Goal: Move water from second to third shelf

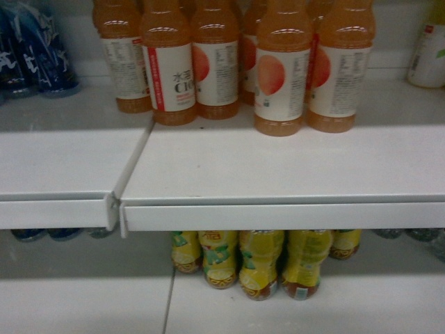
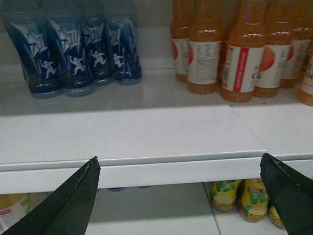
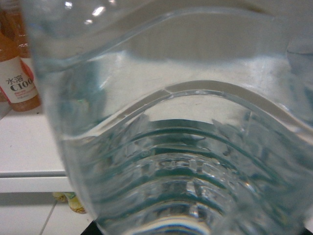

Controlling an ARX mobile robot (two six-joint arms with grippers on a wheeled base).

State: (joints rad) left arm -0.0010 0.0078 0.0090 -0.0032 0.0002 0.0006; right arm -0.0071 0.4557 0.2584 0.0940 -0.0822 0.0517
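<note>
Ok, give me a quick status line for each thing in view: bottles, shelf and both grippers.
Water bottle: fills the right wrist view, very close to the camera; water visible inside.
Right gripper: not visible, grip cannot be confirmed.
Left gripper: open, empty, fingers spread in front of the shelf edge.
Orange drink bottles: upright, grouped at the back of the shelf.
Blue bottles: upright, in a row.
Yellow bottles: standing on the shelf below.
Shelf: front area bare.

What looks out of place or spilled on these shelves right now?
Nothing spilled or toppled. The orange bottles and blue bottles stand upright. The water bottle fills the right wrist view, too close to judge.
</note>
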